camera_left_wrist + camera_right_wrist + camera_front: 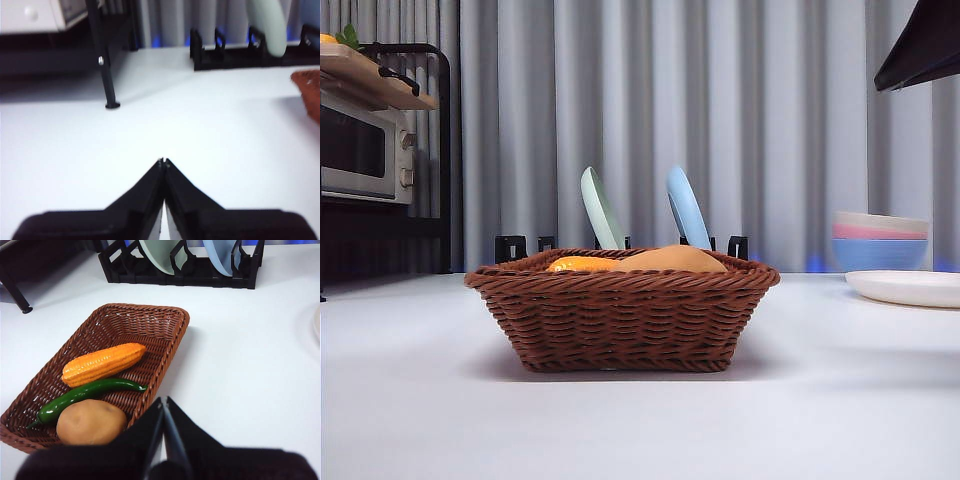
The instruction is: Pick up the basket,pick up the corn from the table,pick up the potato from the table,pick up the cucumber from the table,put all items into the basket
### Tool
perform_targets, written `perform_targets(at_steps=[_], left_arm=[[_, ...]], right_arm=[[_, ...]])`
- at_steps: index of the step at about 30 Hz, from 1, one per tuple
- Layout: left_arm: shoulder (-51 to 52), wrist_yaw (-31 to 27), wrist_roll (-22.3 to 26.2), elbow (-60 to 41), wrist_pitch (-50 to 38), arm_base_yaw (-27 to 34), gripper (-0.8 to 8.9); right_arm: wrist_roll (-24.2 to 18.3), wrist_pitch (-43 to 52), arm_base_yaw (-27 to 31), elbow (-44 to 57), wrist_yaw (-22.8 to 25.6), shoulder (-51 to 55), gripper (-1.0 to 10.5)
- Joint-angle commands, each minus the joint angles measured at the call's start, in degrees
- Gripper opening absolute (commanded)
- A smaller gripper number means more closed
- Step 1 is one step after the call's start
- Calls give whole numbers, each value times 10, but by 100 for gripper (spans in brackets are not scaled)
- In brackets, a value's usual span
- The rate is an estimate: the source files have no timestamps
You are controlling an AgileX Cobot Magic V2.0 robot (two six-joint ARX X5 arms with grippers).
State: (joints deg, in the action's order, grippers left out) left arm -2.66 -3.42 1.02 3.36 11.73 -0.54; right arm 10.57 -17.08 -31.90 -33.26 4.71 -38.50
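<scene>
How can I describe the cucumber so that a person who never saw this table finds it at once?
Look for the brown woven basket on the white table, in front of the black plate rack. Three vegetables lie inside. The cucumber is the long, thin, dark green one, between the bumpy orange corn and the smooth tan potato.

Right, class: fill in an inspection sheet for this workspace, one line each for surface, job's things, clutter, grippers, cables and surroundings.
Surface: white table, bare around the basket.
Job's things: basket holds corn, cucumber and potato.
Clutter: black rack with a green plate and a blue plate; stacked bowls; white plate.
Grippers: left gripper shut, empty, over bare table; right gripper shut, empty, beside the basket.
Cables: nothing seen.
Surroundings: grey curtain; microwave on a black stand.
</scene>
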Motion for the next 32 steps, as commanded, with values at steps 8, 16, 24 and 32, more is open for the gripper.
perform_targets(at_steps=[8, 16, 24, 32], left_arm=[[25, 53, -22, -31, -10, 14, -1], [25, 49, -27, -30, -10, 14, -1], [25, 49, -27, -30, -10, 14, 0], [25, 50, -27, -30, -10, 14, -1]], right_arm=[[5, 2, 0, 3, 2, 0, 2], [5, 2, 0, 3, 2, 0, 2], [5, 2, 0, 3, 2, 0, 2], [5, 2, 0, 3, 2, 0, 2]])
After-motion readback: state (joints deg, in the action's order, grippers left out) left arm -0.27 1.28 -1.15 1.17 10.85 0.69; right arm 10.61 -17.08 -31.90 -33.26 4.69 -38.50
